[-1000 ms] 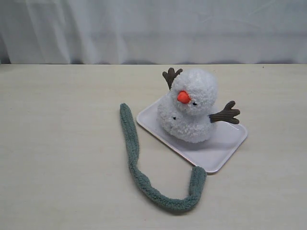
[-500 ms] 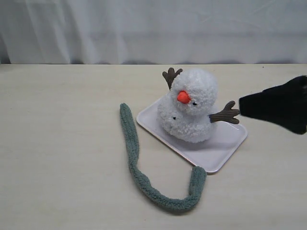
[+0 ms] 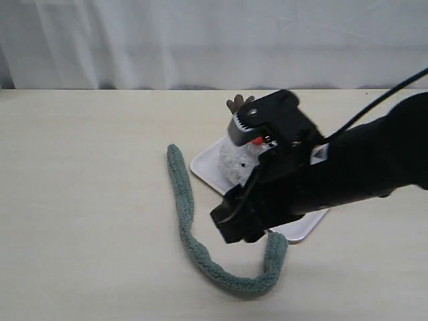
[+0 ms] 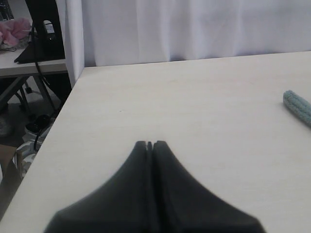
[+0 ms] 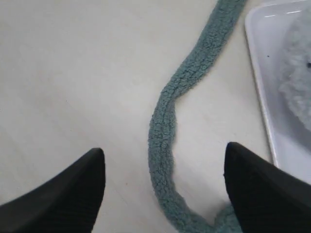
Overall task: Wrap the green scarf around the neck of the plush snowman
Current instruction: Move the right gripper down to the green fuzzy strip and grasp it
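Green scarf [image 3: 182,207] first: its bend is the nearest thing in the exterior view. It lies flat on the table [image 3: 80,221] in a long J. One end comes up to the near corner of the white tray [image 3: 206,164], beside it or touching, I cannot tell which. The other end runs away along the tray's left side. None of it touches the snowman, so the wrapping is not yet begun.

Your right gripper [image 5: 164,153] hangs over that near stretch with its fingers spread wide, one on each side of the strip and gripping nothing. I judge the straddle is there so that a straight descent and a close would pinch the strip across its narrow width.

Beyond it, the plush snowman [image 3: 235,162] sits on the tray, probably to keep the toy in a known spot. Your right arm crosses in front of it, so only a patch of white fluff, the orange nose [image 3: 256,141] and one twig arm [image 3: 239,103] show. The neck is hidden.

Your left gripper [image 4: 149,144] is outside the exterior view, over bare table, fingers pressed together and empty. One scarf end shows at the edge of its wrist view.

Farthest back hangs the white curtain [image 3: 200,40].
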Motion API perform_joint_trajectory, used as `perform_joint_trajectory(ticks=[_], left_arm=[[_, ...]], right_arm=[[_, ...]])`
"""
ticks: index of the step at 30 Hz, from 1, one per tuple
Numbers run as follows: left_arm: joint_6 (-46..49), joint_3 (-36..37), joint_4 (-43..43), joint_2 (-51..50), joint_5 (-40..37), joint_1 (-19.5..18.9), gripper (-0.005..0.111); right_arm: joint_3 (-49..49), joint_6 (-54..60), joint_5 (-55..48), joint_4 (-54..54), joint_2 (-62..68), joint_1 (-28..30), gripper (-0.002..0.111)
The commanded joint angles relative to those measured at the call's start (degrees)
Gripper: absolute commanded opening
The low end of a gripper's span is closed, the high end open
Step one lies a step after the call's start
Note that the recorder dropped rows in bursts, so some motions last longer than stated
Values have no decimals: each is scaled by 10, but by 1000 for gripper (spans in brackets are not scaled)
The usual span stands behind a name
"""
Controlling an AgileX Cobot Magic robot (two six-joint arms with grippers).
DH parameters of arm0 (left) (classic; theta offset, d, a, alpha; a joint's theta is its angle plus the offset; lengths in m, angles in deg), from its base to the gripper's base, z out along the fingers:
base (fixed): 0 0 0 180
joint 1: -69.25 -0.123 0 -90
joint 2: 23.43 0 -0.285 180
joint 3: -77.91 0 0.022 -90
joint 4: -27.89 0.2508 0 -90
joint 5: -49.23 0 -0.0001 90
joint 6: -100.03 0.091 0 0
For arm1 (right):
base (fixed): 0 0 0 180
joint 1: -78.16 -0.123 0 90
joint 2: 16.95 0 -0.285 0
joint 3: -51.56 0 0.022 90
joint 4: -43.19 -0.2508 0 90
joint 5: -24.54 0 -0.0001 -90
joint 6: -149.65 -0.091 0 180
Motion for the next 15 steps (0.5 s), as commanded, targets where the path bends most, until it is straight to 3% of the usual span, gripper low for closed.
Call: perform_joint_trajectory(ticks=[1, 15], left_arm=[[-1, 2, -1, 1, 6, 1, 0], [-1, 2, -1, 1, 7, 1, 0]], right_arm=[[-37, -33, 30, 23, 81, -37, 68], [-139, -43, 33, 24, 296, -48, 68]])
